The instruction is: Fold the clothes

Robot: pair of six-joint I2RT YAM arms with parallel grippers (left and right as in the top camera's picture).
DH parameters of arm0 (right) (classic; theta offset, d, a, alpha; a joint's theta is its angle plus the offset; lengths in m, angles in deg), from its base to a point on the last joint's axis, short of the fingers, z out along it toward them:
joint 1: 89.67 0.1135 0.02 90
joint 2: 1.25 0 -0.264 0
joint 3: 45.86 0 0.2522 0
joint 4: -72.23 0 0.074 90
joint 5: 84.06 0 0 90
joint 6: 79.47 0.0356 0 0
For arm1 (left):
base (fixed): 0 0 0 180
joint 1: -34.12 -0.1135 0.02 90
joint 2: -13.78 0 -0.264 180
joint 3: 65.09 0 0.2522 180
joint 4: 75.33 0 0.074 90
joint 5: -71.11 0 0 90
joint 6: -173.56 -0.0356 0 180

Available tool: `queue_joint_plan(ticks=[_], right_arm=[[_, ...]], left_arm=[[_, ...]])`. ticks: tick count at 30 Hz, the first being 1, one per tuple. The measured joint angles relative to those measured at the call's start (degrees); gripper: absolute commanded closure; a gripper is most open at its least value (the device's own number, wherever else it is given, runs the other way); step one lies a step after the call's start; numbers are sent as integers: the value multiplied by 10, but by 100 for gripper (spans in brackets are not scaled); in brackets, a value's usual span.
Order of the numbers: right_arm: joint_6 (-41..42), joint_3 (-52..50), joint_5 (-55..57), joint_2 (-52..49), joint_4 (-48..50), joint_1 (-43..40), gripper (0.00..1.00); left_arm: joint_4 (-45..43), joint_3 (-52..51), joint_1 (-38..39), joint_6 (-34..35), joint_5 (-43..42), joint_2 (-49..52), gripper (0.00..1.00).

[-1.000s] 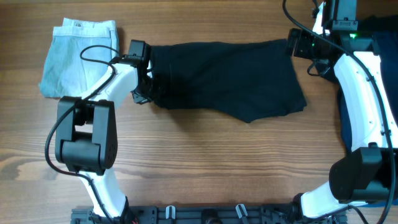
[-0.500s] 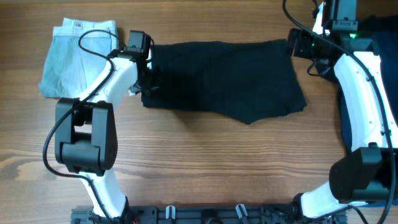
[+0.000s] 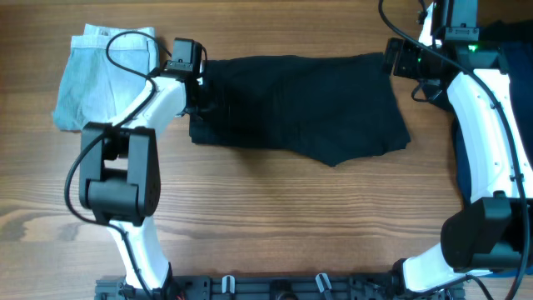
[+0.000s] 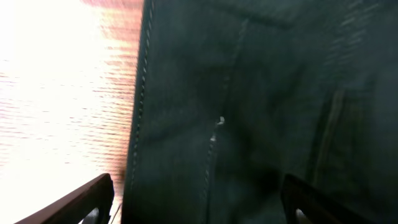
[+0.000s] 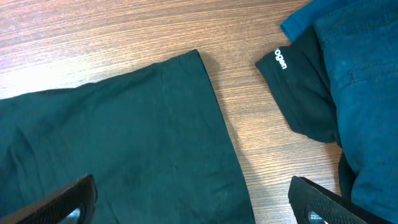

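Wooden table, 2 arms. Black shorts lie flat directly under left gripper, jaws spread, pinching nothing. Right gripper spread too, above opposite edge. Step, likely: starting fold. Next: pinch hem below, carry toward right gripper.

Black shorts lie spread flat at centre, stitched seams showing, lower edge uneven. Pale-blue denim garment lies folded at far left, just beside the shorts. Navy-blue garment is heaped at far right, overlapping a black garment with white lettering.
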Motion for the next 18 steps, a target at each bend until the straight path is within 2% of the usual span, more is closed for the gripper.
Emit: queue_joint_plan(ticks=[1,4,5,9,13,18], right_arm=[[0,0,0,0,0,0,1],[0,0,0,0,0,0,0],[0,0,0,0,0,0,1],[0,0,0,0,0,0,0],[0,0,0,0,0,0,1],[0,0,0,0,0,0,1]], left_arm=[[0,4,0,-3,6,7,23],[-3,16,0,-6,14,18,59],[-4,16,0,-6,13,19,68],[-7,17,-2,-6,-3,21,70],[-9,17,-2,-4,-12,22,96],[6,27,-1,-4,-19,22,96]])
